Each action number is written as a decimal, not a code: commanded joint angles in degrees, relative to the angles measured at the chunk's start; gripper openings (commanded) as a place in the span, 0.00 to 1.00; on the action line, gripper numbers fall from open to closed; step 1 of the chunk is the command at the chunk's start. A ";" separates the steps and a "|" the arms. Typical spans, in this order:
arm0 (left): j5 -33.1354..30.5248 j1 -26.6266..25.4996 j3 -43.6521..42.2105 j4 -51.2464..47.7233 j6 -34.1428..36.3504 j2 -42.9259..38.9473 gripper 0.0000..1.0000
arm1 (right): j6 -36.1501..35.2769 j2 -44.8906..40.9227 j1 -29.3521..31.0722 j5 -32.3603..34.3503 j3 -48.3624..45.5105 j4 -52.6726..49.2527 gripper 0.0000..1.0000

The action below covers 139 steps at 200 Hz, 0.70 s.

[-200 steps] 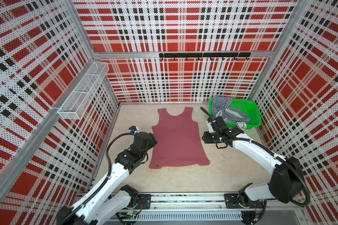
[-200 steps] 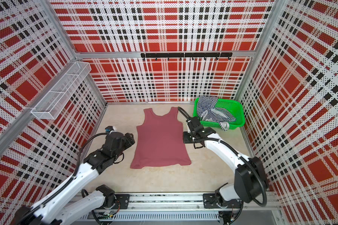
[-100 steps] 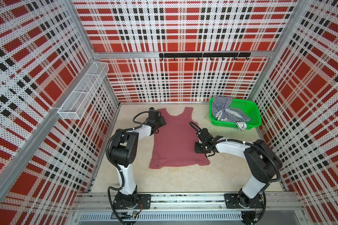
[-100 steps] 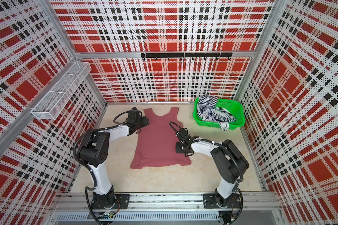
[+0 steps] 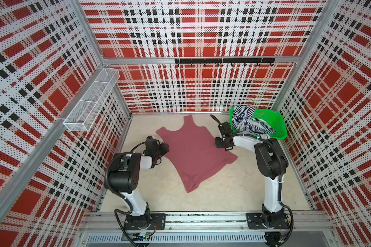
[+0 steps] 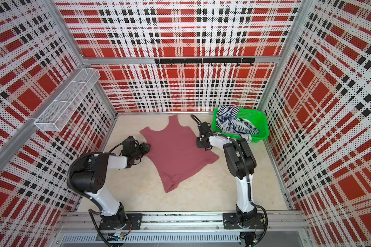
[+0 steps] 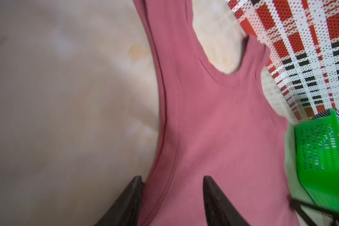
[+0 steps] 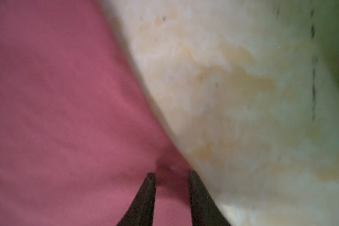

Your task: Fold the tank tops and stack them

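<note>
The dusty-rose tank top [image 5: 193, 154] [image 6: 176, 154] lies skewed on the table, with its straps toward the back left and its hem toward the front right. My left gripper [image 5: 164, 147] [image 7: 172, 178] sits at its left armhole edge. It is open, its fingers astride the seam with flat cloth between them. My right gripper [image 5: 223, 147] [image 8: 171, 174] is at the right side edge, part open over the rose cloth. The striped tank top [image 5: 244, 122] [image 6: 227, 119] lies crumpled in the green basket [image 5: 276, 122], partly draped over its rim.
The green basket [image 6: 260, 122] stands in the back right corner, close behind my right arm. A white wire shelf [image 5: 90, 104] hangs on the left wall and a black hook rail [image 5: 223, 61] on the back wall. Bare beige table lies in front of the rose top.
The rose top has swung from lying straight to lying skewed. My left gripper has come down to the armhole edge and narrowed. My right gripper stays at the right edge.
</note>
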 commanded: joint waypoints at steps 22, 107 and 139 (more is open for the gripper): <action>-19.00 -5.31 -6.30 -19.59 -1.74 -28.00 0.59 | -8.14 -0.11 -0.02 -1.86 14.50 -10.35 0.38; -11.00 -9.48 25.45 -18.40 9.90 7.44 0.59 | 9.75 -17.15 10.79 -10.24 -19.60 -0.36 0.30; -8.78 -8.80 33.38 -19.96 11.00 18.60 0.59 | 10.35 -12.80 9.87 -5.64 -20.36 0.14 0.27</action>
